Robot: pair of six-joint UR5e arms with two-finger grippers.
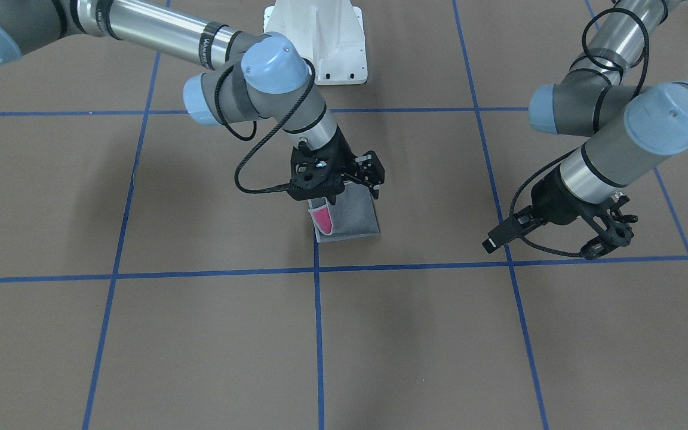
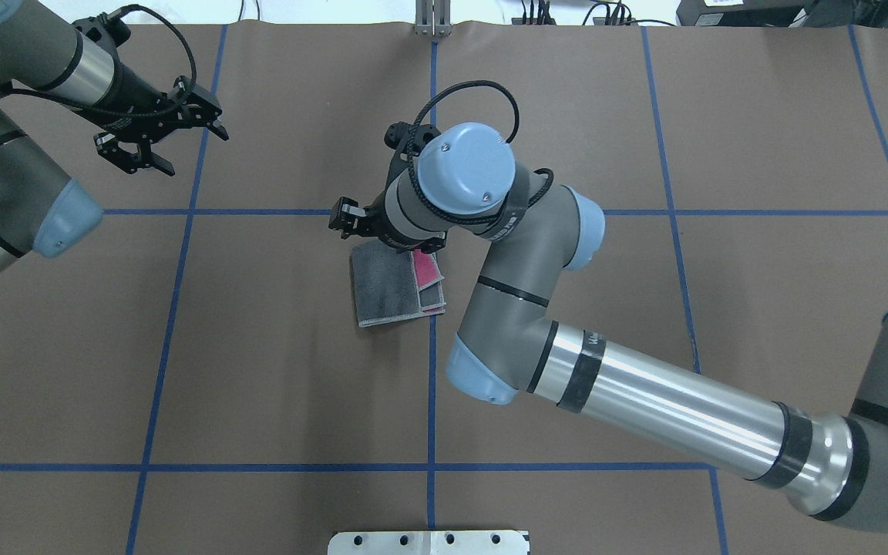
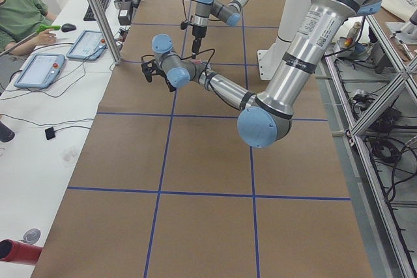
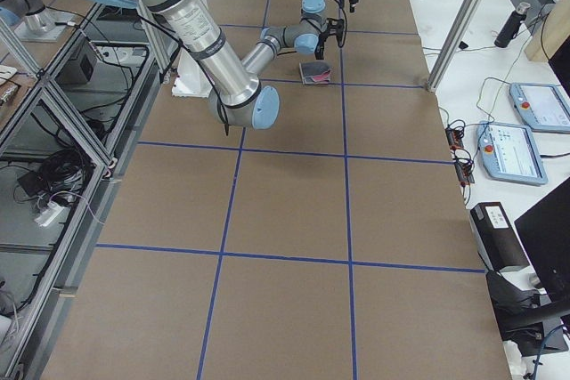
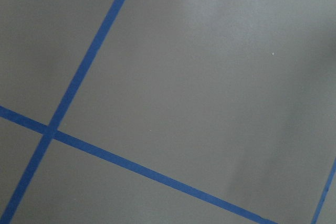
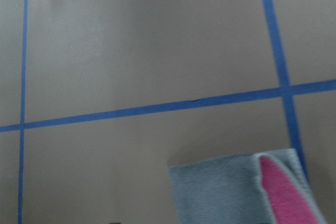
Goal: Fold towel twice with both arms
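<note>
The towel (image 1: 350,216) lies folded on the brown table near a blue tape crossing, grey face up, with a pink corner (image 1: 322,220) showing at one side. It also shows in the overhead view (image 2: 386,289), the exterior right view (image 4: 314,72) and the right wrist view (image 6: 236,192). My right gripper (image 1: 349,186) hovers over the towel; its jaws stand apart and hold nothing. My left gripper (image 2: 186,148) is open and empty, far off to the side over bare table, and also shows in the front-facing view (image 1: 536,246).
The white pedestal base (image 1: 317,42) stands at the table's robot side. Blue tape lines (image 5: 131,166) divide the brown table into squares. An operator (image 3: 19,14) sits at a side desk with tablets (image 3: 40,68). A metal post (image 4: 463,15) stands at the table edge.
</note>
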